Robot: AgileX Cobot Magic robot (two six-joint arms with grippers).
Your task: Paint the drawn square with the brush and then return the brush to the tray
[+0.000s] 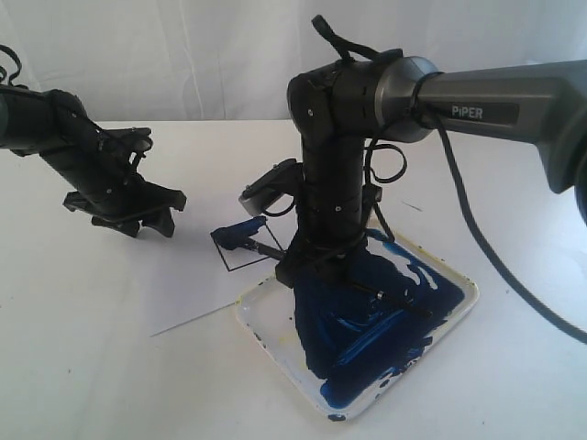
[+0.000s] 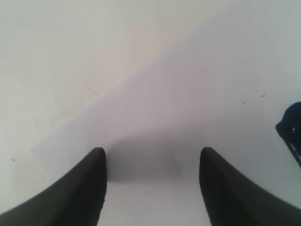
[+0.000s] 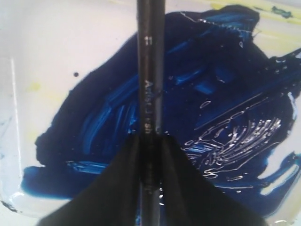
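The drawn square (image 1: 246, 247) is a thin black outline on the white paper sheet (image 1: 183, 284), with dark blue paint along its far edge. The black-handled brush (image 1: 264, 247) lies slanted, its tip end at the square and its handle end over the tray (image 1: 466, 286). My right gripper (image 1: 309, 266) points straight down and is shut on the brush's handle. The right wrist view shows the handle (image 3: 149, 70) pinched at the right gripper (image 3: 149, 141), above the tray's blue paint (image 3: 211, 84). My left gripper (image 1: 145, 220) hangs open over the paper, left of the square, holding nothing (image 2: 153, 155).
The paper's edge (image 2: 94, 108) runs slantwise under the left gripper. A dark shape (image 2: 291, 132) shows at the edge of the left wrist view; I cannot tell what it is. The right arm's cable (image 1: 495, 266) loops over the table to the right of the tray.
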